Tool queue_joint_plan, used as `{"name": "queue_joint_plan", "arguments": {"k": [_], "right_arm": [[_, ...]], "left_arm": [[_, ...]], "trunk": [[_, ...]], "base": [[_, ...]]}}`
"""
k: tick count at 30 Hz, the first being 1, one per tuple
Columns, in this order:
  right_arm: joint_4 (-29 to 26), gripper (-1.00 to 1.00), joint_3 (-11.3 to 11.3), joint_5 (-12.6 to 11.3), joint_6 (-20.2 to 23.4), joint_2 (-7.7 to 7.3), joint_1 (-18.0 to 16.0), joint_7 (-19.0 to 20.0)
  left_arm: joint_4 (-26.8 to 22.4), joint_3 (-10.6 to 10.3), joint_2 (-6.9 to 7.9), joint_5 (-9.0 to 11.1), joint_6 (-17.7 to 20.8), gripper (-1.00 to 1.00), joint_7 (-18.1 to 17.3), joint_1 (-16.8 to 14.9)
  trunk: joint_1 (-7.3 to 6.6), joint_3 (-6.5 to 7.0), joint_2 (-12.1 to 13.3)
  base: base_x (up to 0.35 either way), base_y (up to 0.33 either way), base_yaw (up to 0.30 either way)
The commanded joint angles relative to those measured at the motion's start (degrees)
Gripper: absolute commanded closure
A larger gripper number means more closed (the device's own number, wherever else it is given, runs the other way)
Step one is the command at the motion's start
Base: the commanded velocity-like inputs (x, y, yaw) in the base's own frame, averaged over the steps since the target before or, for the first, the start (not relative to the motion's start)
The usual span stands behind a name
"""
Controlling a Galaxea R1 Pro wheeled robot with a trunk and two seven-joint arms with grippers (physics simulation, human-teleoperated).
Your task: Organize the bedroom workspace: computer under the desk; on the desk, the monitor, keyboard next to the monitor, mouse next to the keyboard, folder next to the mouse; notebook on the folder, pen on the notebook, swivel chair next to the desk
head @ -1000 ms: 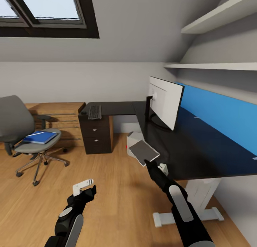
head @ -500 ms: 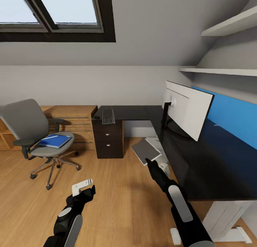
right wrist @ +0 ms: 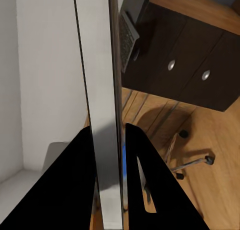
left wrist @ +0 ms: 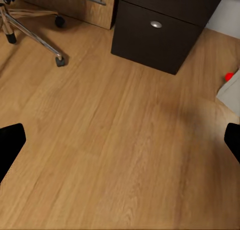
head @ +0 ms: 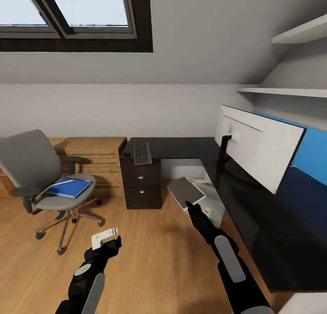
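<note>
The right jaws grip the grey notebook beside the worktop. The left jaws hang open above the floor.

Blue folder; grey notebook; black desk

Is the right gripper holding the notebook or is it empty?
Holding it. In the right wrist view the right gripper has both fingers closed on the thin grey notebook, seen edge-on; the head view shows it raised beside the desk.
</note>
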Motion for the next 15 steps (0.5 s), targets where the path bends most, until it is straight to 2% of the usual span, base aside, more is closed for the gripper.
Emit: {"name": "queue_joint_plan", "arguments": {"k": [1,7,15], "right_arm": [[0.0,1.0,-0.1,-0.4,0.2,0.0,0.0,0.2],[0.0,1.0,-0.2,-0.2,0.5,-0.23,0.0,0.1],[0.0,1.0,-0.3,0.0,0.2,-1.2,0.0,0.1]], "left_arm": [[-0.1,-0.1,0.02,0.6,0.1,-1.0,0.5,0.0],[0.3,-0.1,0.02,0.5,0.1,-1.0,0.5,0.0],[1.1,-0.2,-0.04,0.4,0.0,-1.0,0.5,0.0]], "trunk": [[0.03,-0.06,0.0],[0.03,-0.06,0.0],[0.03,-0.06,0.0]], "base": [[0.316,0.16,0.0],[0.316,0.112,0.0],[0.322,0.023,0.0]]}}
